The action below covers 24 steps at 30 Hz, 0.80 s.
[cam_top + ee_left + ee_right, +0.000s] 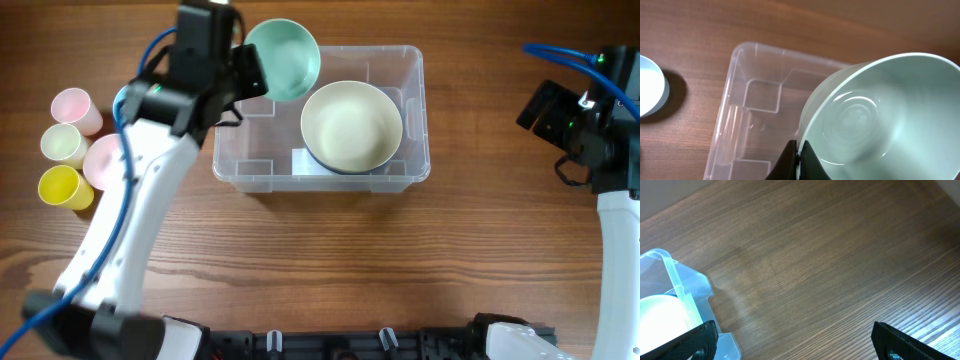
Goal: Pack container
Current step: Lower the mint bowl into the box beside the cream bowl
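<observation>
Wooden table (400,270), two arms.

The container (255,140), a clear rectangular bin, sits mid-table with its long side across the overhead view. Its left half is bare. In the left wrist view its moulded inner ribs (762,95) show through the floor and wall.

A cream bowl (351,127) stands upright inside the container and fills the right half. A white label (303,162) shows at the container floor, partly under this bowl.

Left gripper (250,75): fingers (810,162) closed on the rim of a mint green bowl (285,58), pinching the wall from inside and outside. The bowl is tilted, its opening facing partly toward the wrist camera. In the overhead view it overlaps the container's far rim, left of centre and just beside the cream bowl. Whether it touches the container, I cannot tell.

Right gripper (800,345): jaws spread wide, nothing between them. It hangs over bare table right of the container, well apart from it. The right wrist view catches one container corner (687,282) and the edge of the cream bowl.

Left of the container stands a cluster:
- pink cup (74,108)
- pale green cup (64,145)
- yellow cup (62,187)
- a pink vessel (103,160), partly hidden by the left arm

A pale blue-white bowl (650,85) stands on the table just beside the container's left end.
</observation>
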### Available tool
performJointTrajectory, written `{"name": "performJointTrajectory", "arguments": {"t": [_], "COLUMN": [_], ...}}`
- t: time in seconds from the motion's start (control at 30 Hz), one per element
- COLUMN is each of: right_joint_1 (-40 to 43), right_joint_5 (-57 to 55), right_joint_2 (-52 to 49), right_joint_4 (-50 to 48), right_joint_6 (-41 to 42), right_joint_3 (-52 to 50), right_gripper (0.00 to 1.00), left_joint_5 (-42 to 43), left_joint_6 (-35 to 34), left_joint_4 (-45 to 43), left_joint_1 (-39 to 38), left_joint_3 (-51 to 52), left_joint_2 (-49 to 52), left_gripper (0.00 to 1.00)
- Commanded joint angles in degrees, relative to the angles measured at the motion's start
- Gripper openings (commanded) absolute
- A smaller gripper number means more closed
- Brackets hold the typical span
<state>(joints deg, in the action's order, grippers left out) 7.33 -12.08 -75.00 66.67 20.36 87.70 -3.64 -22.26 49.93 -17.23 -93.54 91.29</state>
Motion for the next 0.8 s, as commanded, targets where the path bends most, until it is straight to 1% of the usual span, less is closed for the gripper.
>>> {"name": "performJointTrajectory", "arguments": {"t": [0.0, 0.07, 0.23, 0.43, 0.6, 0.77], "right_joint_1": [0.2, 0.2, 0.2, 0.2, 0.2, 0.2], "right_joint_5": [-1.0, -1.0, -1.0, -1.0, -1.0, -1.0], "right_joint_2": [-0.5, -0.5, -0.5, -0.5, -0.5, -0.5], "right_joint_4": [-0.2, -0.2, -0.2, -0.2, -0.2, -0.2], "right_joint_6": [0.7, 0.7, 0.7, 0.7, 0.7, 0.7], "right_joint_3": [1.1, 1.1, 1.1, 1.1, 1.1, 1.1], "right_gripper": [1.0, 1.0, 1.0, 1.0, 1.0, 1.0], "left_joint_5": [-3.1, -1.8, -2.0, -3.0, -7.0, -7.5], "left_joint_6": [0.3, -0.6, 0.9, 2.6, 2.6, 2.6], "left_joint_4": [0.5, 0.1, -1.8, -4.0, -4.0, -4.5], "left_joint_1": [0.4, 1.1, 1.1, 1.0, 1.1, 1.1], "left_joint_3": [-1.4, -1.4, -1.4, -1.4, -1.4, -1.4], "left_joint_2": [6.0, 9.9, 14.3, 17.2, 19.1, 20.6], "left_gripper": [0.04, 0.04, 0.04, 0.04, 0.04, 0.04]}}
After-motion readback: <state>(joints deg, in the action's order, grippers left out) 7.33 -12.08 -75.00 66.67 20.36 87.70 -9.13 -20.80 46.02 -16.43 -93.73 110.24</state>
